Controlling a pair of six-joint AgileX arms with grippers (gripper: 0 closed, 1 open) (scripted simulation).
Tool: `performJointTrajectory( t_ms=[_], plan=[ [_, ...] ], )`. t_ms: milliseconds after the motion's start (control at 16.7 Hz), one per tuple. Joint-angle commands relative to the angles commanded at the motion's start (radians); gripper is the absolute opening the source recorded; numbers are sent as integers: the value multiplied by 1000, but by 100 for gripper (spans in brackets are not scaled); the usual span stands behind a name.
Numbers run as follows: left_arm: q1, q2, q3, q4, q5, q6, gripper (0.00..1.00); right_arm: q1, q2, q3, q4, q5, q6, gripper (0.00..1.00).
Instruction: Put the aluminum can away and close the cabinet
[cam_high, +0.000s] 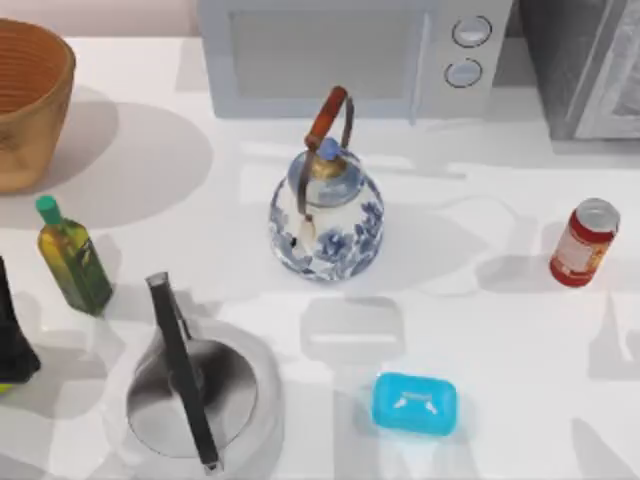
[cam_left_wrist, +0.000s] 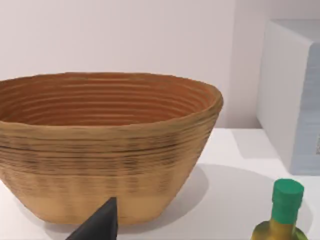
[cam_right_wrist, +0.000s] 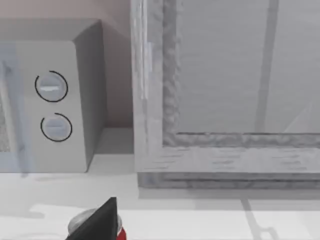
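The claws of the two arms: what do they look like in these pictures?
Little of them is visible. The left claw appears in its wrist view as a matte black, wedge-shaped finger tapering to a point. The right claw looks the same in its wrist view: dark, angular, plain. At the top view's left edge stands a black arm part. No cables or markings are visible.

The left arm (cam_high: 12, 335) sits at the counter's left edge just beside the green oil bottle (cam_high: 73, 257), its gripper (cam_left_wrist: 100, 225) pointing toward the basket (cam_left_wrist: 107, 145).
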Motion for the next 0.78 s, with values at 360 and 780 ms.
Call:
performJointTrajectory(
  t_ms=[360, 780],
  plan=[
    [0, 0, 0, 0, 0, 0, 100, 28, 91, 24, 41, 15, 10, 100],
    [0, 0, 0, 0, 0, 0, 100, 136, 495, 132, 349, 102, 35, 100]
  ],
)
